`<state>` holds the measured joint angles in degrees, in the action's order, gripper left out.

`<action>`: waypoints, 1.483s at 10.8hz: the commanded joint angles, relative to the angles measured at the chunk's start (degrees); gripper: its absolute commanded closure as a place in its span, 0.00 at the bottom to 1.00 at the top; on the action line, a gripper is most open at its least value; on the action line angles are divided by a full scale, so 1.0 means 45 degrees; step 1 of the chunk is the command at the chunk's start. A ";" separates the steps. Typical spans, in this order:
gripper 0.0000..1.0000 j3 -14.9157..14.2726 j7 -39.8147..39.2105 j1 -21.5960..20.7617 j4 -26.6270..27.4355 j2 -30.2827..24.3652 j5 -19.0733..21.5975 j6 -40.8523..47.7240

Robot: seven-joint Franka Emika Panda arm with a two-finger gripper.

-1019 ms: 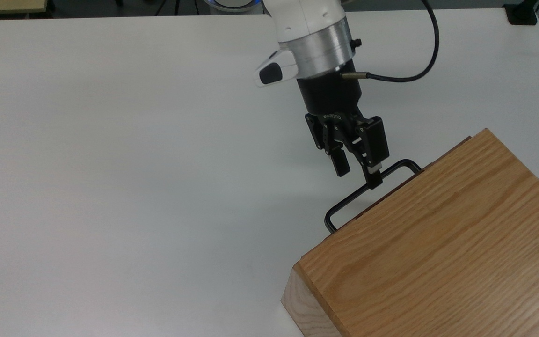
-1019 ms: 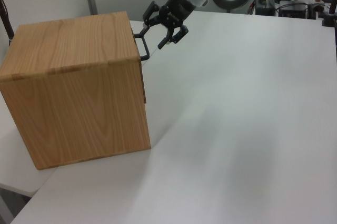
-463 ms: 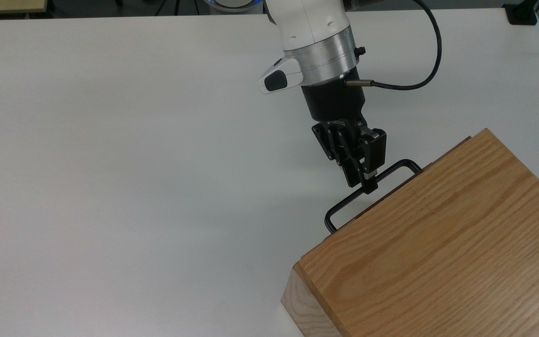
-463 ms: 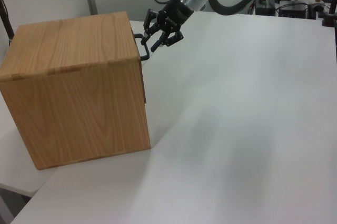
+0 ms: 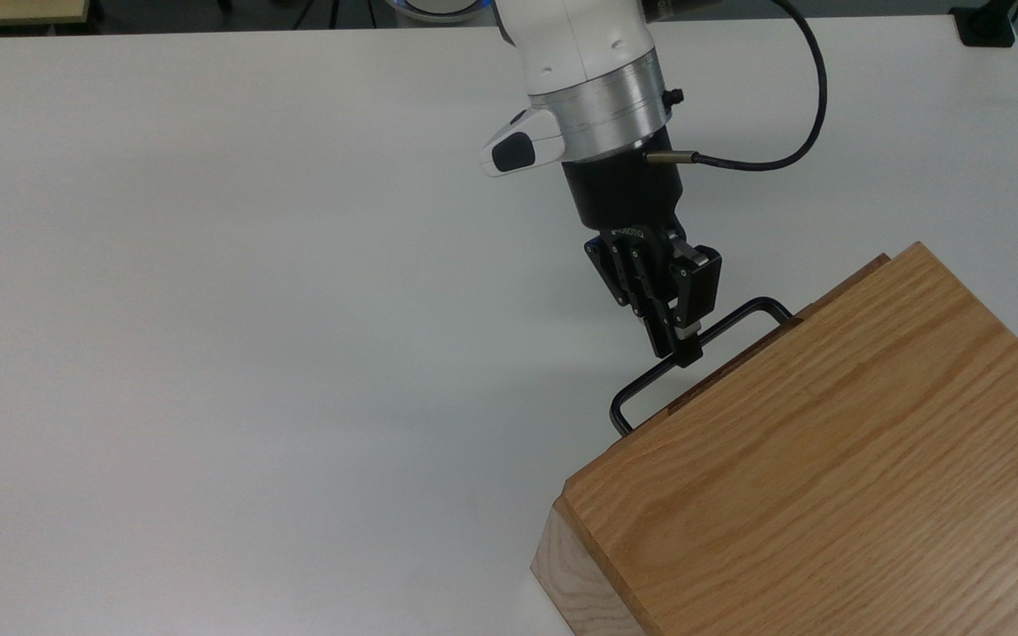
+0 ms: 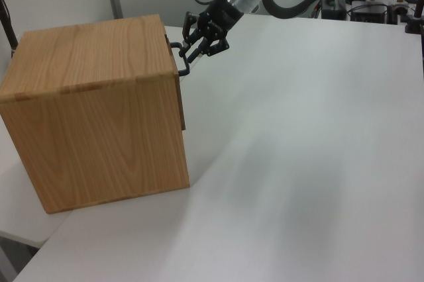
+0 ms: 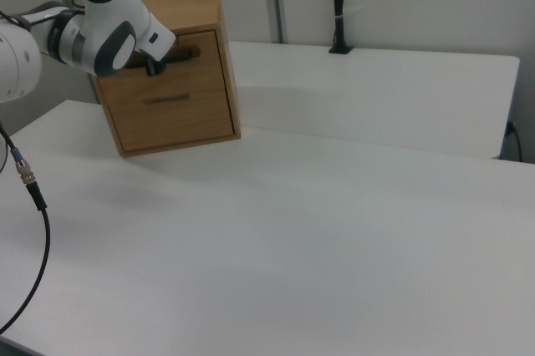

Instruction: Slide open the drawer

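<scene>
Since a second ago the gripper (image 5: 682, 346) has gone from spread fingers to clenched on the handle (image 5: 710, 359), and now the drawer (image 5: 840, 284) front edges a sliver out of the oak box (image 5: 836, 477) compared with half a second back. Top view: the black fingers pinch the thin black bar about midway along its length, the white and silver wrist slanting down from the top view's upper middle, a black cable (image 5: 814, 106) looping off toward the top view's right. Drawer front peeks just proud of the box's top edge, barely open, nothing of its inside on show. Left view: gripper (image 6: 192, 55) sits tight against the handle (image 6: 179, 59) at the box's (image 6: 93, 110) upper far corner, on the left view's upper left of the white table (image 6: 298, 163). Right view: the arm's white housing covers part of the upper drawer (image 7: 188, 53); a second, lower drawer front (image 7: 171, 112) sits flush and closed beneath it in the box (image 7: 180, 5).
</scene>
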<state>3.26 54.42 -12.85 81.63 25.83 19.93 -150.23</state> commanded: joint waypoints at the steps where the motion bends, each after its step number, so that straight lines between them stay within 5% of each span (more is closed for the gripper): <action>1: 0.74 -0.0041 -0.0177 0.0258 0.1524 -0.1282 -0.0113 -0.0015; 8: 0.73 -0.0041 -0.0745 0.0708 0.2037 -0.2048 -0.0094 0.1822; 11: 0.50 -0.0041 -0.0706 0.0572 0.1668 -0.1680 -0.0035 0.1627; 16: 0.50 0.0213 -0.0647 0.0532 0.0653 -0.0761 -0.0016 0.1005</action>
<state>3.93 51.95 -10.06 87.54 20.18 19.86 -143.35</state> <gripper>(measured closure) 0.498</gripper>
